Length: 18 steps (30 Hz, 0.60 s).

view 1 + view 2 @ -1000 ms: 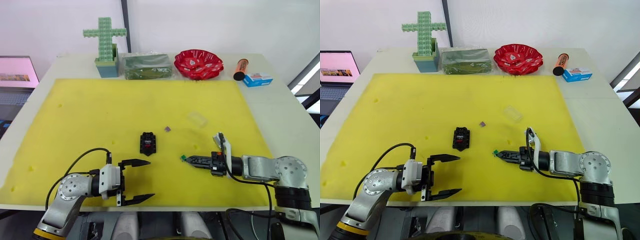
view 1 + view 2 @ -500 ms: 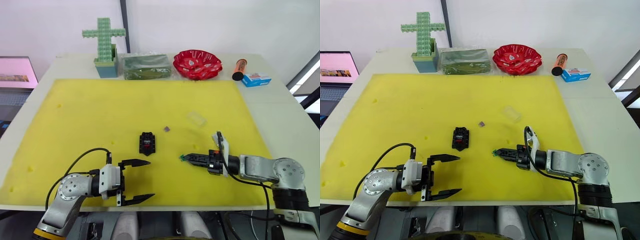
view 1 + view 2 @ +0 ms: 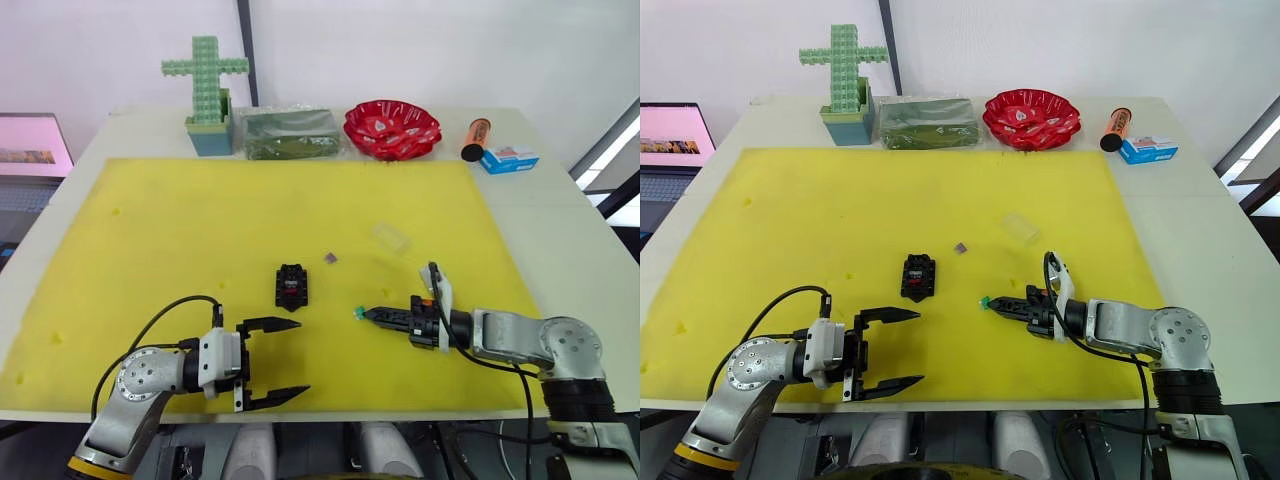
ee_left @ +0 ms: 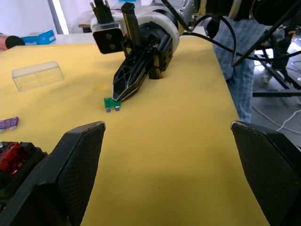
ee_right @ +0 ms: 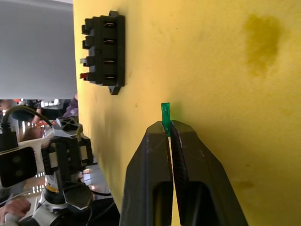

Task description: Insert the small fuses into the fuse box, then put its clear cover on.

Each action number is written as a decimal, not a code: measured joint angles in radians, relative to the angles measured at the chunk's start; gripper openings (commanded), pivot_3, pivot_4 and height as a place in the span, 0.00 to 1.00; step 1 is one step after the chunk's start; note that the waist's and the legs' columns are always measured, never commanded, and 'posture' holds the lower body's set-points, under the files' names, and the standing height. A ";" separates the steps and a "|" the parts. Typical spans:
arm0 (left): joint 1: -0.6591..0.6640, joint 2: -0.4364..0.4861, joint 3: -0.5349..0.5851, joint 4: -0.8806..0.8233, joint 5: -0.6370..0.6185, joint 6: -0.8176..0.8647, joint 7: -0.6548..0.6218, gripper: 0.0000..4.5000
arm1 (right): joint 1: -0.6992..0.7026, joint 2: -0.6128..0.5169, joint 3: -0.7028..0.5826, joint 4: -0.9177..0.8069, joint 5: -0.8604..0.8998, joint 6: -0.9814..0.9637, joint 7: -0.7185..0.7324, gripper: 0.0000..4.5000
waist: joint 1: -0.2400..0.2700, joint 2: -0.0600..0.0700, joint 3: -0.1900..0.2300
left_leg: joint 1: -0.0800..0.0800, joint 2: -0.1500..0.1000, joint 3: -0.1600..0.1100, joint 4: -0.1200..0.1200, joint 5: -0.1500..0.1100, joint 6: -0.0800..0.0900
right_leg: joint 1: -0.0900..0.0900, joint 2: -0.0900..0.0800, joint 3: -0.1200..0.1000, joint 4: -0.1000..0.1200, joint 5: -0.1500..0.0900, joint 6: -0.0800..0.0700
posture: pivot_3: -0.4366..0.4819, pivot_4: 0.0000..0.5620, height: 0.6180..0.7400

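Observation:
The black fuse box (image 3: pixel 292 286) lies mid-mat with a red fuse (image 5: pixel 83 76) in one slot. My right gripper (image 3: pixel 368 313) is shut on a green fuse (image 3: pixel 358 313), held low over the yellow mat (image 3: pixel 200 220) a short way right of the box. The fuse sticks out beyond the fingertips (image 5: pixel 162 129). A purple fuse (image 3: pixel 331 257) lies loose behind and to the right of the box. Farther right rests the clear cover (image 3: pixel 392 237). My left gripper (image 3: pixel 290 360) stands open and empty near the mat's front edge, in front of the box.
Along the table's back edge stand a green block cross (image 3: pixel 206 85), a green packet (image 3: pixel 292 132), a red bowl (image 3: pixel 392 127), an orange tube (image 3: pixel 474 138) and a blue-and-white carton (image 3: pixel 508 159). A laptop screen (image 3: pixel 30 150) glows at the far left.
The camera has shifted slightly. My right gripper with the green fuse has edged barely left toward the box. The left gripper has stayed put.

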 measured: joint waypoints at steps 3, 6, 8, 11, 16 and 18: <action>0.000 0.000 0.000 0.000 0.000 -0.001 0.003 1.00 | 0.003 -0.004 0.004 0.000 0.000 -0.009 0.000 0.00 | 0.001 0.000 0.000 | 0.000 0.000 0.000 0.000 0.000 0.000 | 0.000 0.000 0.000 0.000 0.000 0.000 | 0.48 0.27 1.00; 0.000 0.000 0.002 0.002 0.000 -0.006 0.004 1.00 | 0.005 -0.010 0.006 -0.006 -0.001 -0.014 0.002 0.00 | 0.001 0.000 0.000 | 0.000 0.000 0.000 0.000 0.000 0.000 | 0.000 0.000 0.000 0.000 0.000 0.000 | 0.48 0.27 1.00; 0.000 0.000 0.008 0.003 -0.001 -0.013 0.007 1.00 | 0.005 -0.016 0.008 -0.016 -0.002 -0.015 0.009 0.00 | 0.002 0.000 0.000 | 0.000 0.000 0.000 0.000 0.000 0.000 | 0.000 0.000 0.000 0.000 0.000 0.000 | 0.48 0.27 1.00; 0.011 -0.006 0.034 0.001 -0.015 -0.012 0.030 1.00 | 0.003 -0.062 0.022 -0.077 -0.026 -0.008 0.051 0.00 | 0.002 0.001 0.000 | -0.001 0.000 0.001 0.000 0.000 0.000 | -0.002 -0.001 0.001 0.000 0.000 0.000 | 0.48 0.27 1.00; 0.078 -0.012 0.101 -0.072 -0.048 0.013 0.104 1.00 | -0.086 -0.137 0.031 -0.296 -0.176 -0.044 0.177 0.00 | 0.001 0.004 0.002 | -0.002 0.000 0.002 0.000 0.000 0.000 | -0.004 0.000 0.002 0.000 0.000 0.000 | 0.48 0.27 1.00; 0.089 -0.022 0.118 -0.110 -0.050 0.034 0.143 1.00 | -0.154 -0.163 0.062 -0.392 -0.287 -0.082 0.232 0.00 | 0.002 0.003 0.001 | -0.002 0.000 0.002 0.000 0.000 0.000 | -0.005 0.000 0.001 0.000 0.000 0.000 | 0.48 0.27 1.00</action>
